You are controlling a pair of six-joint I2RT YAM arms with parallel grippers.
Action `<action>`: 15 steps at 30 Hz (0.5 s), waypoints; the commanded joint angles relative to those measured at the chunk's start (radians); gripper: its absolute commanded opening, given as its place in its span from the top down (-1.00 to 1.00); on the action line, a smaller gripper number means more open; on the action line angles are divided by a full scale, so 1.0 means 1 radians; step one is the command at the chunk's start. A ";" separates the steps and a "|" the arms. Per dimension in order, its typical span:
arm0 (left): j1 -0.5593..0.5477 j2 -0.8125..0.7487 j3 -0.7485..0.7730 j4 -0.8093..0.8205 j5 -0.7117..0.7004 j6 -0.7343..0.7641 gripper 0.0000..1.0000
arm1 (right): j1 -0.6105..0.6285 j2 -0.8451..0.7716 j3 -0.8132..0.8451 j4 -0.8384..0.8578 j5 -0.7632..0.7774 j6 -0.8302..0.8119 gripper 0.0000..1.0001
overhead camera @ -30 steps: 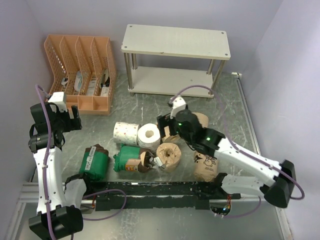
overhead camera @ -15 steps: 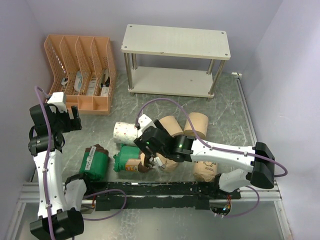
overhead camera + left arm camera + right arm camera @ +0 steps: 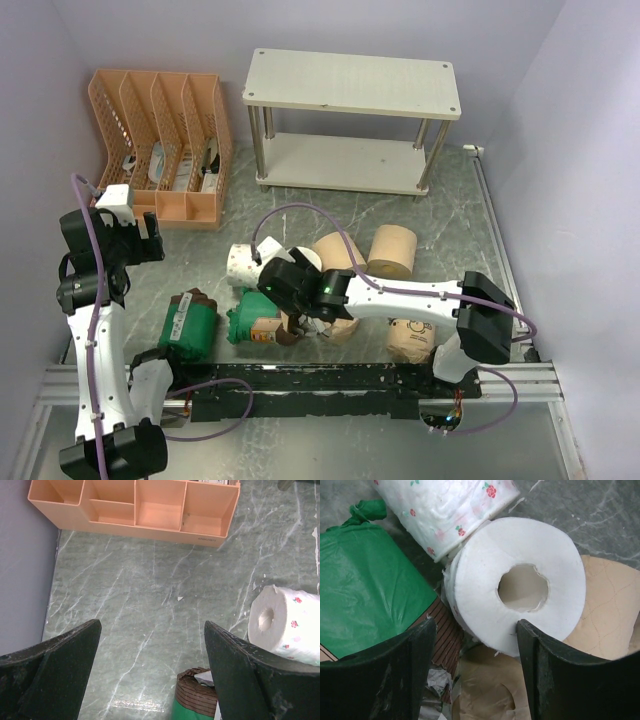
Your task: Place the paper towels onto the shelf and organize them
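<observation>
Right fingers (image 3: 390, 680) are spread at the near edge of a plain white roll (image 3: 480, 595) standing on end. I can see a sliver of gap on one side, so I'd call them released, not squeezing yet. Packed around that roll: a red-flowered roll (image 3: 450, 510) at its 11 o'clock, a green-wrapped roll (image 3: 365, 595) at 9 and a tan roll (image 3: 605, 615) at 3, all pressed up against it.

Left fingers (image 3: 50, 670) are wide apart with nothing between them, hanging over bare table (image 3: 300, 210) out at 9 o'clock in the overhead view.

Progress-wise? Basically zero. The shelf (image 3: 350, 82) sits at 12 o'clock, well apart from the pile, and both boards look bare. Every paper towel is on the table mid-scene: two more tan ones (image 3: 392, 250) toward 2 o'clock, a printed brown one (image 3: 412, 338) at 4, another green one (image 3: 190, 325) at 8. The orange organizer (image 3: 160, 140) at 10 o'clock isn't part of this. So the white roll looks like the first pick, and all the rest still need moving and lining up.
</observation>
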 commanded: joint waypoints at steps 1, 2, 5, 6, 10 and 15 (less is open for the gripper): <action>-0.009 -0.017 0.005 0.022 -0.013 0.009 -0.90 | -0.003 0.011 0.032 0.013 0.015 -0.004 -0.28; -0.010 -0.017 0.006 0.022 -0.014 0.009 -0.90 | -0.003 0.009 0.036 0.013 0.017 -0.007 -0.28; -0.011 -0.017 0.005 0.022 -0.011 0.010 -0.90 | -0.003 0.007 0.044 0.017 0.013 -0.023 -0.28; -0.012 -0.018 0.007 0.022 -0.008 0.011 -0.90 | -0.002 0.006 0.045 0.019 0.015 -0.028 -0.28; -0.011 -0.018 0.006 0.022 -0.007 0.012 -0.90 | -0.009 0.019 0.051 0.013 0.016 -0.048 -0.28; -0.011 -0.020 0.006 0.022 -0.006 0.012 -0.90 | -0.021 0.052 0.044 0.020 -0.022 -0.058 -0.28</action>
